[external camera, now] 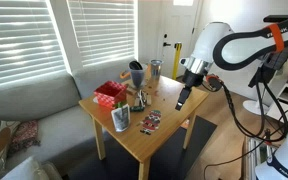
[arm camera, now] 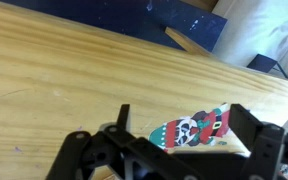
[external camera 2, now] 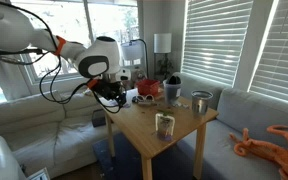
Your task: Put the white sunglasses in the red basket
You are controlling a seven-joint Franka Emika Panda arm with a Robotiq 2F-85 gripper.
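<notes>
The red basket (external camera: 110,94) sits on the wooden table near the sofa side; it also shows in an exterior view (external camera 2: 150,88). The white sunglasses (external camera 2: 144,99) lie on the table just in front of the basket. My gripper (external camera: 181,100) (external camera 2: 119,98) hangs above the table edge far from the basket, apart from the sunglasses. In the wrist view the gripper (arm camera: 184,138) is open and empty above the table. A red and green Santa card (arm camera: 192,128) lies flat on the wood between its fingers. Basket and sunglasses are out of the wrist view.
Dark cups stand on the table (external camera: 169,125): one beside the basket (external camera: 136,72) and a metal one (external camera: 155,69); a pouch stands near the front (external camera: 120,118). The card (external camera: 150,122) lies near the front. A grey sofa (external camera: 34,100) borders the table.
</notes>
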